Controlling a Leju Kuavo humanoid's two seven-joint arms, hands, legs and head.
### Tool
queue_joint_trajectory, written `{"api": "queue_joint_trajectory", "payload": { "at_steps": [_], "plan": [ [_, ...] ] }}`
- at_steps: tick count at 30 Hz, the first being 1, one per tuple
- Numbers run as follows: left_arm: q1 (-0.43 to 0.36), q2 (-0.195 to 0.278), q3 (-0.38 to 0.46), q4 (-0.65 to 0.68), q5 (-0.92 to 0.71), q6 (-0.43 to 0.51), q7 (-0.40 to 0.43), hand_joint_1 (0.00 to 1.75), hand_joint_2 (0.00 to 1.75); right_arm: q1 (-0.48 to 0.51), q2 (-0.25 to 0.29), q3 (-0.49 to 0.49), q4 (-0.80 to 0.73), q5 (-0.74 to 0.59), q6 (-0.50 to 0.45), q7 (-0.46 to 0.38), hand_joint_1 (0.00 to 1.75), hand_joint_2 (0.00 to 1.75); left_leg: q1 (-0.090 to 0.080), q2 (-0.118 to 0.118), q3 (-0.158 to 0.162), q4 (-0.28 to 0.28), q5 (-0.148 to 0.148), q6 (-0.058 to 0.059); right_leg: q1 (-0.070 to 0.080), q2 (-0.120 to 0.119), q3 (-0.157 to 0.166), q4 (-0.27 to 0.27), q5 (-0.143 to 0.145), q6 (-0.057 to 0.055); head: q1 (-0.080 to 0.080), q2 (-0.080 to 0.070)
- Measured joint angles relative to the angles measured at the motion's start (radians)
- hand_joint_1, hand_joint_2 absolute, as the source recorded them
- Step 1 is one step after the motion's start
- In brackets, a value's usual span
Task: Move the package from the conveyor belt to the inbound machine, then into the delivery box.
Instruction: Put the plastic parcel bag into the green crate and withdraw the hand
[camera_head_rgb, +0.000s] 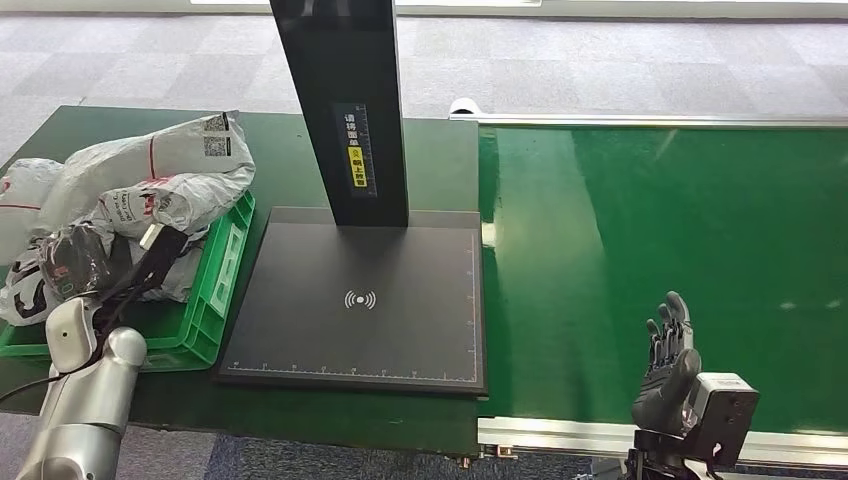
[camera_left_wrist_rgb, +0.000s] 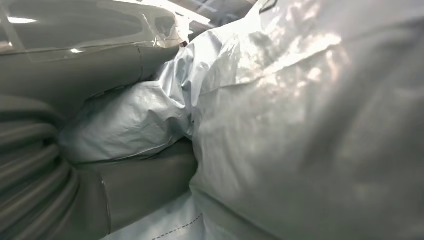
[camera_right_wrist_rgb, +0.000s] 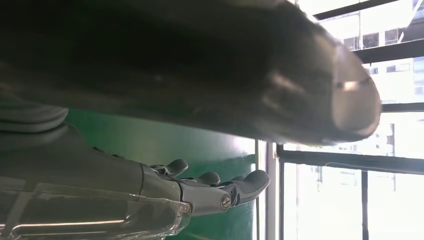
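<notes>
**Bags in the green box**

Dark green table beside one bright green conveyor belt; grey carpet floor behind. One black inbound machine. One delivery box, piled with several packages. Left hand among them, grip unclear. Right hand over belt, fingers straight, holding nothing.

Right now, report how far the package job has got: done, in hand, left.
Done, it seems: the conveyor belt and the inbound machine's pad carry no package. In hand: the left robot hand is down among the grey packages piled in the green delivery box; its wrist view shows grey plastic pressed against it. Left: letting go and pulling back. The right robot hand is open over the belt.
</notes>
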Motion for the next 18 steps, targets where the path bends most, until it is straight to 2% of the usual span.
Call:
{"api": "queue_joint_trajectory", "payload": {
  "at_steps": [6,10,11,14,15,18],
  "plan": [
    [-0.015,0.063,0.059,0.150,-0.113,-0.006,0.154,1.75,1.75,-0.006,0.004,0.010,0.000,0.003,0.000,0.021,0.00,0.00,0.000,0.003,0.001,0.000,0.000,0.000,0.000,0.003,0.000,0.000,0.000,0.000,0.000,0.000],
    [-0.018,0.097,0.090,0.211,-0.165,-0.026,0.212,1.75,1.75,-0.012,0.006,0.016,0.000,0.007,0.000,0.028,0.00,0.00,0.000,0.004,0.002,-0.001,0.000,0.000,0.001,0.004,0.001,0.001,0.000,0.000,0.000,0.000],
    [-0.019,0.103,0.096,0.220,-0.173,-0.036,0.220,1.36,1.75,-0.014,0.007,0.016,0.000,0.008,0.000,0.030,0.00,0.00,0.000,0.004,0.002,-0.001,0.000,0.000,0.001,0.004,0.001,0.001,0.000,0.000,0.000,0.000],
    [-0.020,0.113,0.116,0.235,-0.168,-0.060,0.217,0.05,1.75,-0.018,0.010,0.017,0.000,0.009,0.001,0.037,0.00,0.00,0.000,0.008,0.003,-0.002,-0.001,-0.001,0.001,0.008,0.001,0.001,0.001,-0.001,0.000,0.000],
    [-0.019,0.114,0.124,0.237,-0.154,-0.064,0.201,0.00,1.75,-0.019,0.011,0.017,0.000,0.010,0.002,0.038,0.00,0.00,0.001,0.008,0.004,-0.002,-0.001,-0.001,0.001,0.008,0.001,0.001,0.001,-0.002,0.000,0.000],
    [-0.012,0.111,0.148,0.236,-0.079,-0.067,0.126,0.00,1.75,-0.019,0.015,0.017,0.000,0.013,0.003,0.039,0.00,0.00,0.001,0.008,0.006,-0.002,-0.001,-0.001,0.001,0.009,0.001,0.001,0.001,-0.002,0.000,0.000]
  ]
}}
